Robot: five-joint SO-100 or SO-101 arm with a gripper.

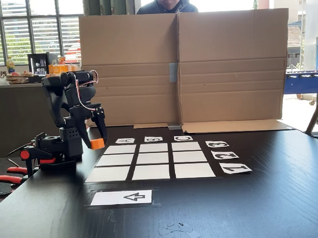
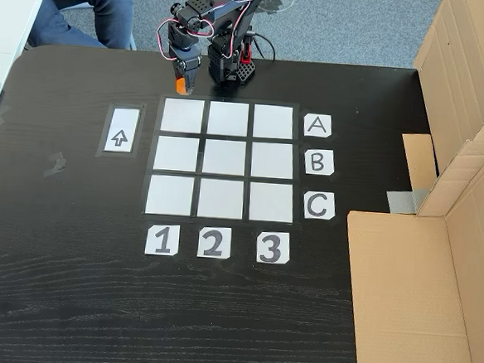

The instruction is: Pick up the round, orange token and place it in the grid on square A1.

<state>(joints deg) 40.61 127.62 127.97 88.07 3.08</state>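
A: Starting at the left of the fixed view from table height, what do you see?

B: Red-handled clamps (image 1: pixel 11 175) grip the edge of the black table (image 1: pixel 268 198). Just right of them stands the black arm (image 1: pixel 69 112), folded over, with its gripper (image 1: pixel 98 138) pointing down.

A: What is the gripper doing?

B: Its jaws are closed around the token (image 1: pixel 97 144), the orange piece sitting at the fingertips. It is held above the table, just left of the grid (image 1: pixel 150 159), near the back-left corner.

A: And in the fixed view from above?

B: There the card with the black arrow (image 2: pixel 120 131) lies at the left. The gripper (image 2: pixel 181 77) hangs right of it, with the token (image 2: pixel 180 84) pinched in it just above the top-left corner of the grid (image 2: pixel 224 159).

A: Where is square A1?

B: It is the top-left rectangle (image 2: pixel 183 115) in that view, in the row labelled A (image 2: pixel 316 124) and above the label 1 (image 2: pixel 161 240). The token is beside its upper edge, not over its middle. All 9 squares are bare.

A: Further right?

B: Labels B (image 2: pixel 317 162) and C (image 2: pixel 319 206) follow, then folded cardboard (image 2: pixel 435 270) at the table's right edge. From table height, the cardboard (image 1: pixel 183 65) stands as a wall behind the grid, and a person (image 1: pixel 167 2) sits behind it.
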